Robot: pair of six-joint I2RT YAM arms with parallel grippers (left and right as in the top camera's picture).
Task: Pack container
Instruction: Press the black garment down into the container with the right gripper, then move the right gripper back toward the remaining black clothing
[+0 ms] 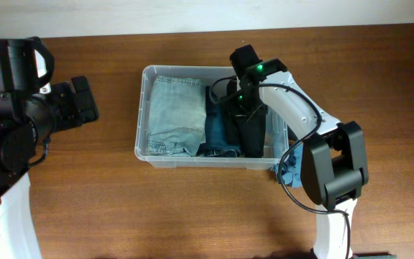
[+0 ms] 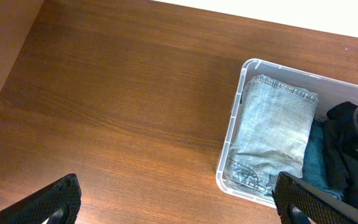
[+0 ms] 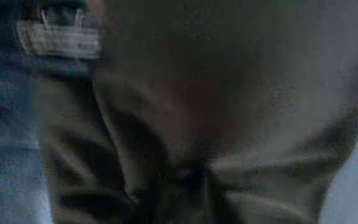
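The clear plastic container (image 1: 141, 108) stands mid-table and also shows in the left wrist view (image 2: 232, 134). It holds folded light-blue jeans (image 1: 171, 115) on the left, darker blue jeans (image 1: 215, 133) in the middle and a black garment (image 1: 254, 133) on the right. My right gripper (image 1: 244, 101) is down inside the container, on the black garment (image 3: 229, 93). Creases in the cloth gather at its jaws (image 3: 185, 186), which look shut on it. My left gripper (image 1: 88, 101) is open and empty over bare table, left of the container (image 2: 179, 193).
A bit of blue cloth (image 1: 287, 173) lies outside the container's front right corner, beside the right arm's elbow. Wooden table (image 1: 106, 201) lies left of and in front of the container. The table's far edge meets a white wall.
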